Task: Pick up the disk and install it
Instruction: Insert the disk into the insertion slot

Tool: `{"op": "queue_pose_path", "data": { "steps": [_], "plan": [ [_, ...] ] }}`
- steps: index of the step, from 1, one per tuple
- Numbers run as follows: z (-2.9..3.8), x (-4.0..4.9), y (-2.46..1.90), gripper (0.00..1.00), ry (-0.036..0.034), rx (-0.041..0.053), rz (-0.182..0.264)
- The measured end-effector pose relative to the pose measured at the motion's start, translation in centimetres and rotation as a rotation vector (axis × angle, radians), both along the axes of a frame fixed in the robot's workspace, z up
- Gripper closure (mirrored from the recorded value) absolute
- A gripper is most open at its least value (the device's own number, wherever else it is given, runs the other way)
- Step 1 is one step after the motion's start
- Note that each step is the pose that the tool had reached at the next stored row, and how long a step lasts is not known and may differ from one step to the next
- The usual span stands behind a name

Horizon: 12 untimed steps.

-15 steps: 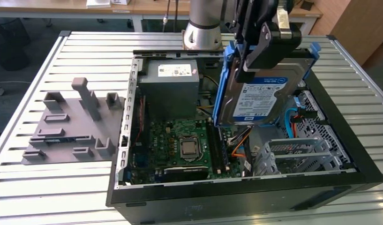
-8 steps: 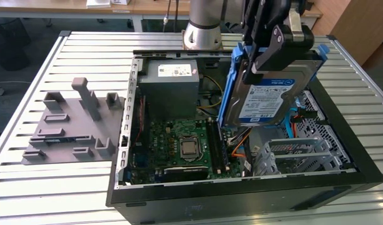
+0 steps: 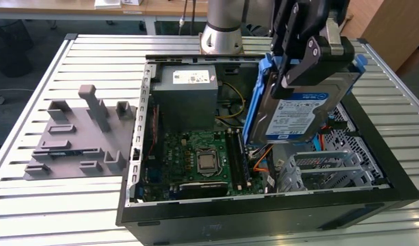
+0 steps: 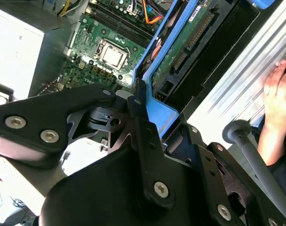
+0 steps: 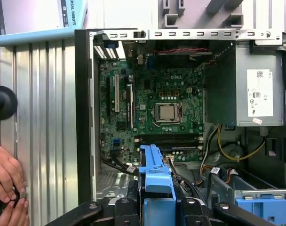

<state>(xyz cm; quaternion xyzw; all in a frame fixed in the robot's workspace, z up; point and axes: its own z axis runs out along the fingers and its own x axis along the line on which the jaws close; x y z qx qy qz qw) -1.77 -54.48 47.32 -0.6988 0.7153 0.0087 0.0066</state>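
1. End effector: black, with linked fingers, closed on the disk. In the first wrist view, end effector with the disk's blue rail clamped between 2 fingers. Actual contact faces covered by the links.

2. Disk: silver, white-and-blue label toward the exterior camera, blue rails on both long sides. Held on edge and tilted, raised over the open computer case, above the half of it toward the exterior view's right. Top part hidden behind the end effector. Lower end in front of orange cables, contact with anything below not determinable. Green circuit-board underside seen in the second wrist view.

3. Computer case: black, lying flat with its side open, on the slatted metal tabletop, toward the edge at the exterior view's right. Nearest corners cut off.

4. Inside the case: green motherboard, grey power supply with a small white sticker, metal drive cage partly hidden under the disk.

5. Grey moulded fixture: near the tabletop edge at the exterior view's left, apart from the case.

6. Person's hand: on the tabletop beside the case, cut off, something small and dark between the fingertips, not identifiable.
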Motion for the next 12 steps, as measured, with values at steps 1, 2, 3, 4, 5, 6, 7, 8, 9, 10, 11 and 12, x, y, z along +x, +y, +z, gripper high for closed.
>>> {"op": "queue_pose_path", "data": {
  "steps": [1,2,3,4,5,6,7,8,9,10,11,12],
  "plan": [
    [-0.01,0.04,-0.09,0.64,0.0000,-0.0014,0.000],
    [-0.03,0.09,-0.15,0.64,0.0000,-0.0035,0.000],
    [-0.04,0.15,-0.17,0.64,0.0000,-0.0075,0.000],
    [-0.03,0.21,-0.19,0.64,0.0001,-0.0139,0.000],
    [-0.05,0.27,-0.20,0.64,0.0000,-0.0198,0.000],
    [-0.08,0.32,-0.21,0.64,0.0000,-0.0237,0.000],
    [-0.12,0.38,-0.22,0.64,0.0001,-0.0240,0.000],
    [-0.16,0.46,-0.25,0.64,0.0000,-0.0241,0.000],
    [-0.20,0.53,-0.27,0.64,0.0000,-0.0242,0.000],
    [-0.25,0.61,-0.30,0.64,0.0001,-0.0242,0.000],
    [-0.28,0.71,-0.33,0.64,0.0001,-0.0244,0.000],
    [-0.32,0.79,-0.37,0.64,0.0001,-0.0244,0.000]
  ]
}}
